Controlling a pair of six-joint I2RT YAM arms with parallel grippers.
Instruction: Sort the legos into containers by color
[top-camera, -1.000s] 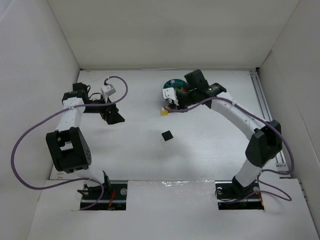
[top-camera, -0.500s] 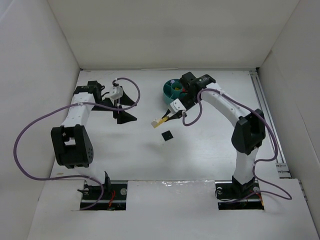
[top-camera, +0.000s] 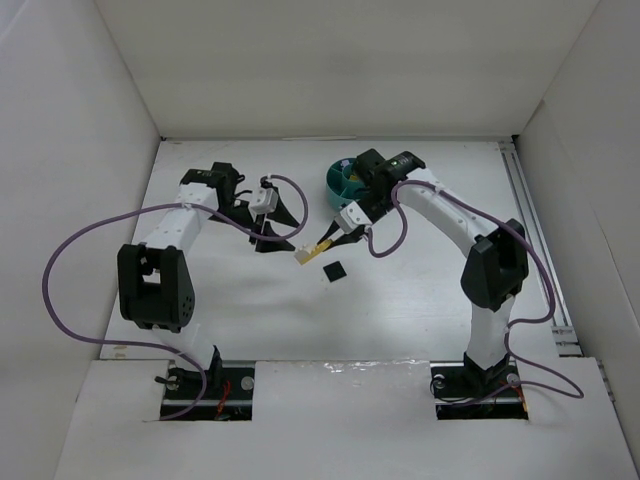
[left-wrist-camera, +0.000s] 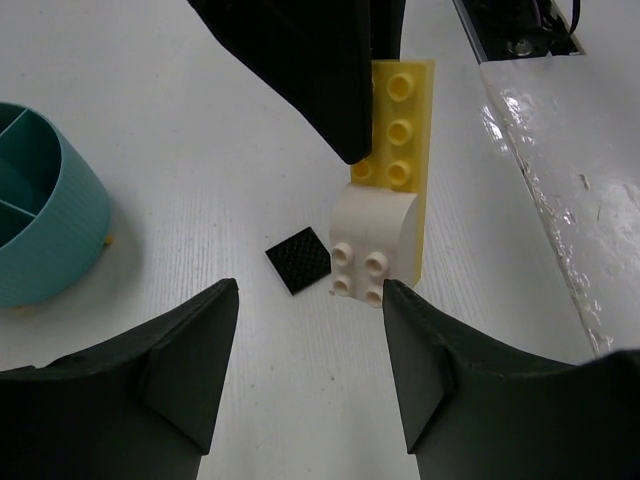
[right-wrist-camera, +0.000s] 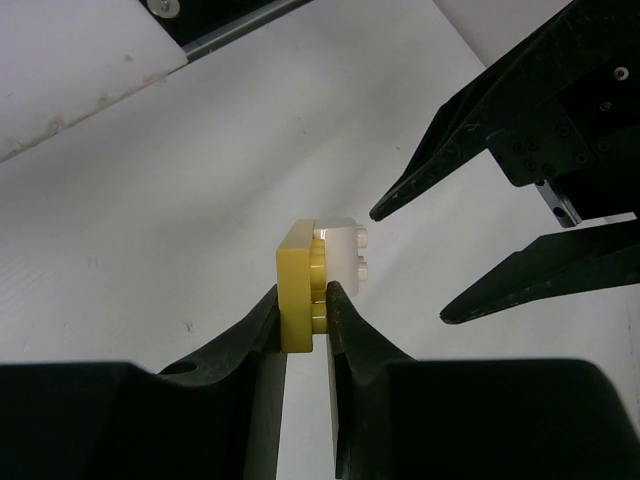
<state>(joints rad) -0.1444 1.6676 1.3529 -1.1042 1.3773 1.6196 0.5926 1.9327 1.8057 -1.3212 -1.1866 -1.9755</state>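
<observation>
My right gripper (top-camera: 326, 243) is shut on a yellow lego plate (right-wrist-camera: 297, 290) and holds it above the table. A pale off-white brick (right-wrist-camera: 340, 255) is stuck on the plate's studs. The pair also shows in the left wrist view, yellow plate (left-wrist-camera: 405, 120) and pale brick (left-wrist-camera: 370, 235). My left gripper (top-camera: 288, 232) is open and empty, its fingertips just short of the pale brick, as the right wrist view (right-wrist-camera: 410, 266) shows. A black square pad lies flat on the table below. The teal dish (top-camera: 343, 181) stands behind, partly hidden by the right arm.
The dish's smooth wall (left-wrist-camera: 45, 225) is at the left of the left wrist view. White walls enclose the table. A metal rail (top-camera: 530, 215) runs along the right edge. Purple cables hang from both arms.
My left gripper has swung right to the held legos. My right gripper has moved the yellow plate away from the dish toward the table's middle, then barely moved.
</observation>
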